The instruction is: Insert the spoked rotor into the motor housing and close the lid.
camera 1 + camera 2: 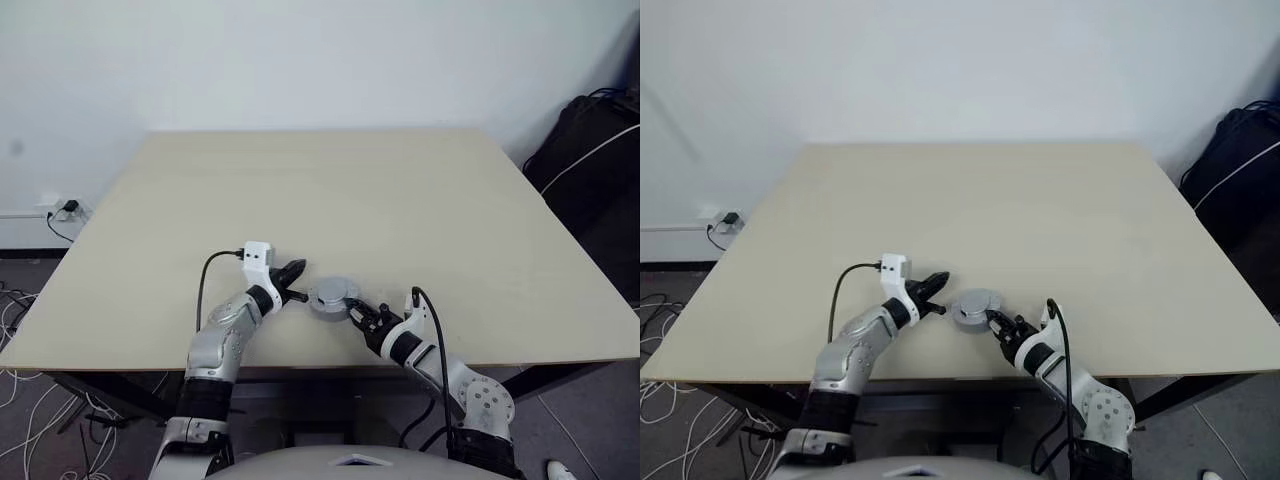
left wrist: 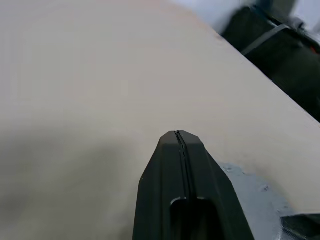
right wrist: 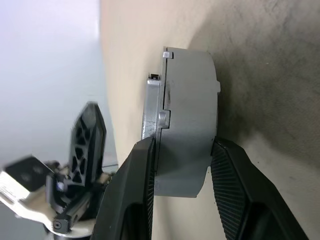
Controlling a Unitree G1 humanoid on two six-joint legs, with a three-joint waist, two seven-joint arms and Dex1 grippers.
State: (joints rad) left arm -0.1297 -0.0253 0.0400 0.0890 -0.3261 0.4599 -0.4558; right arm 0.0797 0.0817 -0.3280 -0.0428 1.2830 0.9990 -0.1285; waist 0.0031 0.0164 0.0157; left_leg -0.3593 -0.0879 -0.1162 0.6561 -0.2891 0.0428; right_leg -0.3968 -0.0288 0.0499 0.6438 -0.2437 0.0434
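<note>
The grey motor housing (image 3: 192, 125) sits near the table's front edge, and the grey lid (image 3: 151, 107) lies on top of it. The spoked rotor is hidden. My right gripper (image 3: 182, 172) is shut on the housing, with one finger on the lid side and the other on the base side. The head views show the same stack (image 1: 333, 296), with the right gripper (image 1: 358, 315) reaching it from the front right. My left gripper (image 1: 296, 272) is shut with nothing in it, and it hovers just left of the housing. Its closed fingertips (image 2: 178, 135) point across the table.
The beige table (image 1: 330, 190) stretches far behind the housing. A black bag (image 1: 590, 170) stands off the table's right side. A wall socket (image 1: 68, 210) sits low on the wall, and loose cables (image 1: 25, 400) lie on the floor to the left.
</note>
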